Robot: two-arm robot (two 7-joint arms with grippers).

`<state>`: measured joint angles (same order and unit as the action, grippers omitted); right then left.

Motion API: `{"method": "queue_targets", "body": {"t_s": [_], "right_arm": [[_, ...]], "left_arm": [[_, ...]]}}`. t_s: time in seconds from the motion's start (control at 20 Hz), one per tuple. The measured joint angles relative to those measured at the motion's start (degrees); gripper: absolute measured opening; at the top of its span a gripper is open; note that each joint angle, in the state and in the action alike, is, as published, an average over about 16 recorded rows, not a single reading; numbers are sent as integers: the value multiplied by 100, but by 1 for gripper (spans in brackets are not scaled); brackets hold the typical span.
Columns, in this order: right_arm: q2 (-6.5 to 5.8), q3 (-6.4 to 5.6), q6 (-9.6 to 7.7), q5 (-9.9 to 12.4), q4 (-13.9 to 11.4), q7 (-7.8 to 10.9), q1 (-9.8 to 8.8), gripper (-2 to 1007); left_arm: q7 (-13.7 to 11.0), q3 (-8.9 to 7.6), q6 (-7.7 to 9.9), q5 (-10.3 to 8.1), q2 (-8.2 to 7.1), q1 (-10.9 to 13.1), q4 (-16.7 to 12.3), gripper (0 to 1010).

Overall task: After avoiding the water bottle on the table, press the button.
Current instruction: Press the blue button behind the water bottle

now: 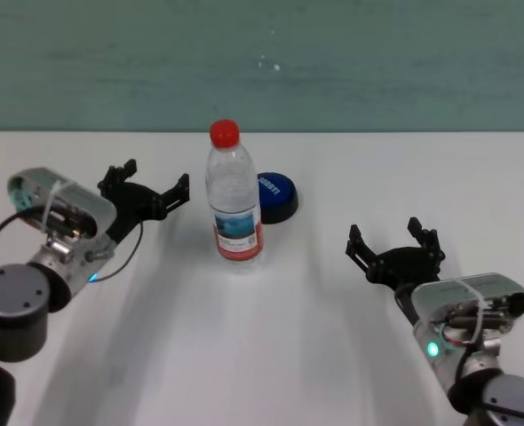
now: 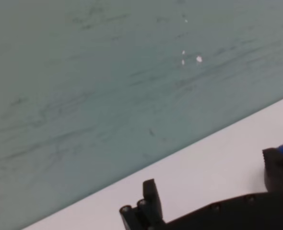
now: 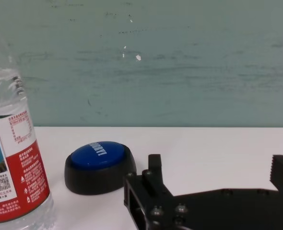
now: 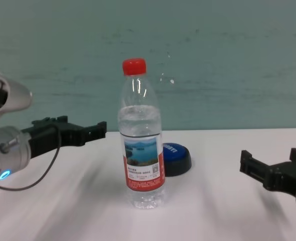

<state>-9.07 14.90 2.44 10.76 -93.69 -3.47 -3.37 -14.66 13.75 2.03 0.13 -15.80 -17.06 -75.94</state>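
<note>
Bottle [image 1: 234, 197]: upright mid-surface [image 1: 271, 346], directly in front of the button.
Button [image 1: 275, 196]: just behind the bottle, toward the right.
Left hand [image 1: 146, 191]: spread, empty, raised left of bottle.
Right hand [image 1: 395, 251]: spread, empty, near right.
Approach: probably come around the bottle's side, then press down on the dome.

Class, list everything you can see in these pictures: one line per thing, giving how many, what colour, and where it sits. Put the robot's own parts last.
Water bottle: one, clear with red cap and red-banded label, upright mid-table.
Button: one, blue top on black base, just behind the bottle toward the robot's right.
Table: one, white, under everything.
Wall: one, teal, behind the table.
Left gripper: one, black, open, above the table to the bottle's left.
Right gripper: one, black, open, nearer the robot, right of the bottle.
</note>
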Motion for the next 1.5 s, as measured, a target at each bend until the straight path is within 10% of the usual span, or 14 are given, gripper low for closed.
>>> {"method": "queue_targets", "body": {"t_s": [1.5], "right_arm": [[0, 0, 0, 0, 0, 0, 0, 1003]], "left_arm": [[278, -618, -79, -52, -28, 1572, -1604, 1004]]}}
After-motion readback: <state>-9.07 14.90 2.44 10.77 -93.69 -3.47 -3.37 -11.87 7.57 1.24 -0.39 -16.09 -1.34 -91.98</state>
